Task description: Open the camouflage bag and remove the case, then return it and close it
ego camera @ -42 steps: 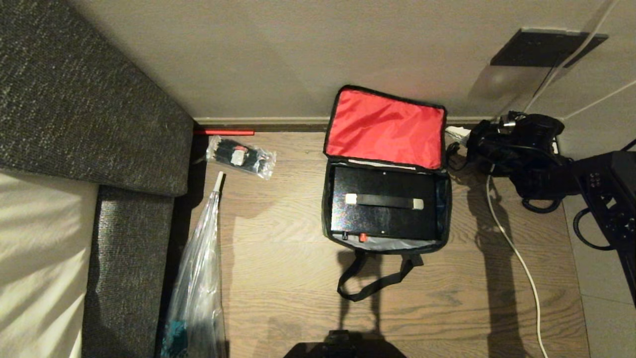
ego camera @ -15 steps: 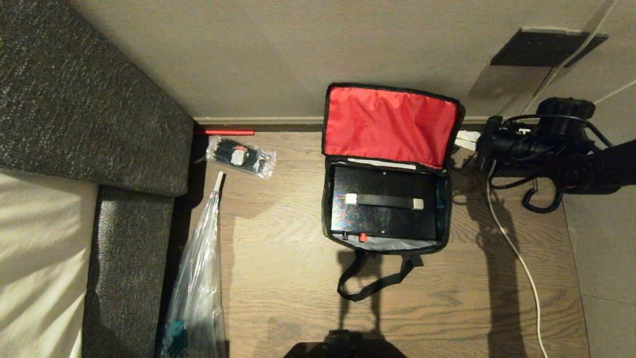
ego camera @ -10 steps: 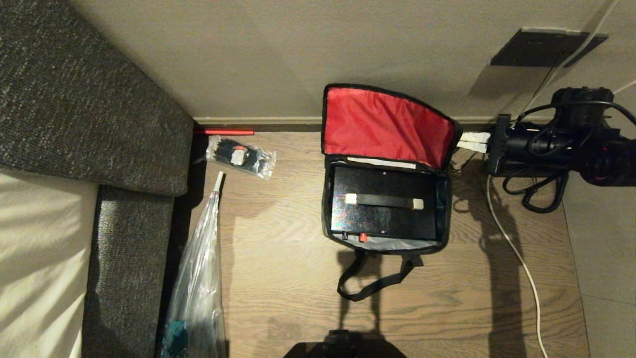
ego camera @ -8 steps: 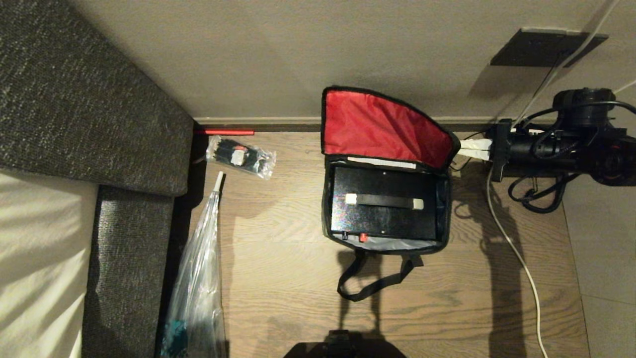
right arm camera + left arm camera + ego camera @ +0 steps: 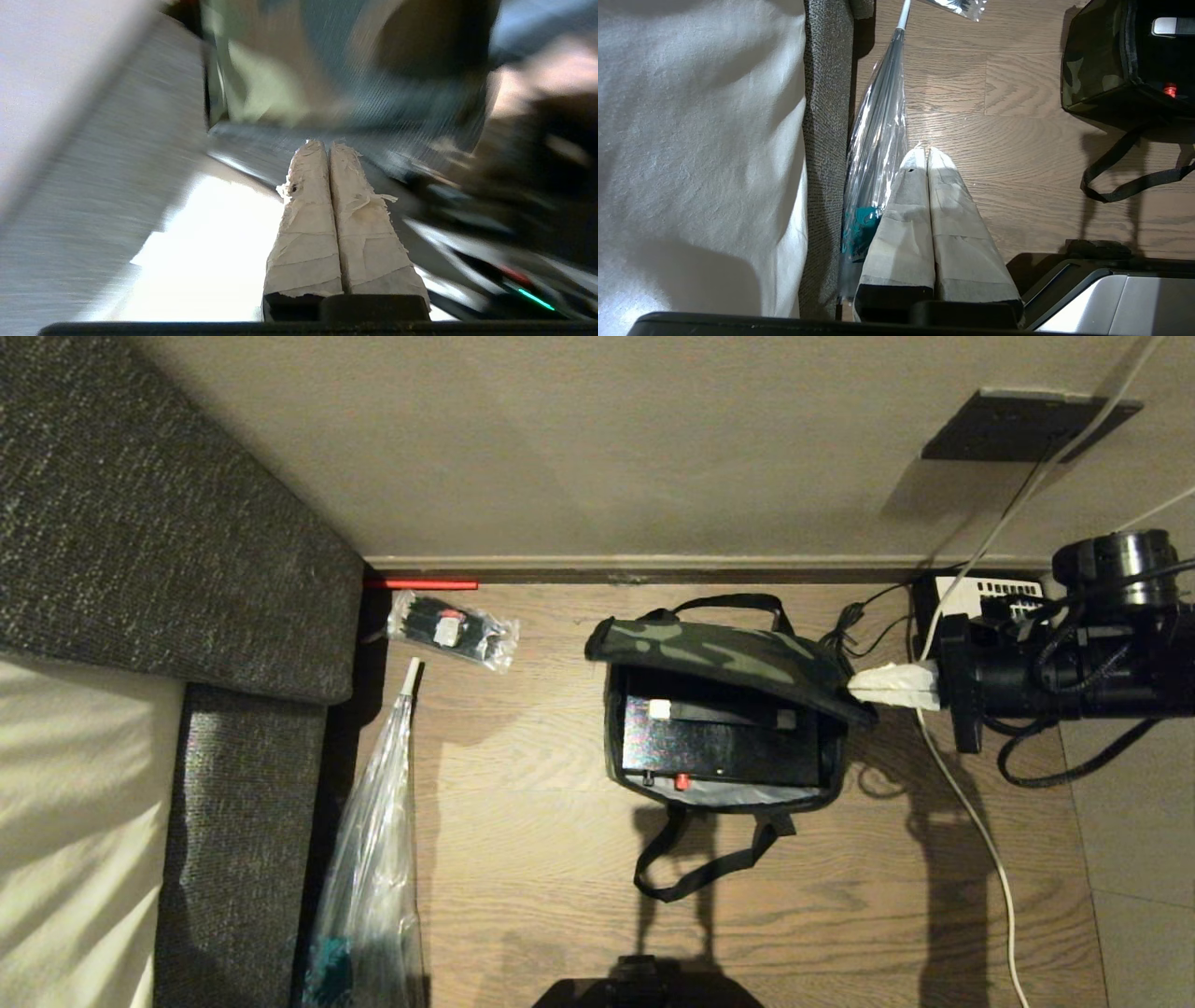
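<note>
The camouflage bag (image 5: pixel 724 649) stands on the wood floor near the wall. Its lid is tipped forward and half covers the opening, green camouflage side up. The black case (image 5: pixel 719 751) lies inside, its front half and one end of its handle still showing. My right gripper (image 5: pixel 853 689) is shut, its white-taped fingertips against the lid's right corner; the right wrist view shows the same gripper (image 5: pixel 327 143) with nothing between its fingers. My left gripper (image 5: pixel 923 151) hangs parked and shut above the floor, left of the bag (image 5: pixel 1090 70).
A grey sofa (image 5: pixel 140 523) fills the left side. A long clear plastic bag (image 5: pixel 373 859) and a small packet (image 5: pixel 453 630) lie beside it. A white cable (image 5: pixel 971 812) and power strip (image 5: pixel 990 593) lie right of the bag. The bag's strap (image 5: pixel 700 859) trails forward.
The lid stood upright against the wall with its red lining showing; it has swung forward and down over the case. My right gripper came forward with it, fingers still shut.
</note>
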Tool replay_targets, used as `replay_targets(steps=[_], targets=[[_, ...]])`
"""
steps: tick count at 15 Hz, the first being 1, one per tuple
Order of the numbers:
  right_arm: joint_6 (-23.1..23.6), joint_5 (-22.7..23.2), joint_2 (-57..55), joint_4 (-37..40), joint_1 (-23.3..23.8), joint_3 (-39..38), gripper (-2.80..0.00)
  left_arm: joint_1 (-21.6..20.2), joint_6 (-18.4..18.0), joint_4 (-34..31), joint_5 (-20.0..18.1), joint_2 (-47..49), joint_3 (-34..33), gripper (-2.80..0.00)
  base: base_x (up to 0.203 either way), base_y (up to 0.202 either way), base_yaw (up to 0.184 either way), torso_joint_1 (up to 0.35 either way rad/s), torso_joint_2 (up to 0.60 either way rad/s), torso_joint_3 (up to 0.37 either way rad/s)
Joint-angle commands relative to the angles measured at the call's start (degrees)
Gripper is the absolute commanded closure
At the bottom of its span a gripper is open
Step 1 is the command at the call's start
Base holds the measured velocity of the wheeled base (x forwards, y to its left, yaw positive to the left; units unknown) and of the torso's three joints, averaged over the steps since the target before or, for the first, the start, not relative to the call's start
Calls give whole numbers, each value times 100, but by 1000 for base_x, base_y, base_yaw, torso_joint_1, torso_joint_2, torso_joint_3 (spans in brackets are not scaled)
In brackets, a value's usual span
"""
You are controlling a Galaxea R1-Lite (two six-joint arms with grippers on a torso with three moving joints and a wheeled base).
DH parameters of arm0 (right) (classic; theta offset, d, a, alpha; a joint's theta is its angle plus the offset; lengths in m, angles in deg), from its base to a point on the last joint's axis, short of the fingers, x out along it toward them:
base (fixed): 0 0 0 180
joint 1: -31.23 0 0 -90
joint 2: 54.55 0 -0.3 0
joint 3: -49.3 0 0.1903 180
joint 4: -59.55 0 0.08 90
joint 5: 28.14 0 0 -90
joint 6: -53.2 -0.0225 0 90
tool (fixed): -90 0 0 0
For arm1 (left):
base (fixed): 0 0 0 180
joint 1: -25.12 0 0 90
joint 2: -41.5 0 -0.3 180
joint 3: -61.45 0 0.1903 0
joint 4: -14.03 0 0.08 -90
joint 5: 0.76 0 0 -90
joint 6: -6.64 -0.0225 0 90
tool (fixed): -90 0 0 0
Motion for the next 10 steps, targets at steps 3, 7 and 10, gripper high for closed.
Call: replay_targets(steps=[3,7,10], targets=[[1859,-402,610,886,-71,-652,0,-1,-5,-1,-1,7,-9,0,0,0,0,0,0,0],[2323,-365,1102,890,-71,-729,0,-1,-5,6,-1,7,-9,0,0,0,0,0,0,0],[2775,-225,1633,900,-87,-727,0,-1,-5,4,-1,7,-9,0,0,0,0,0,0,0]])
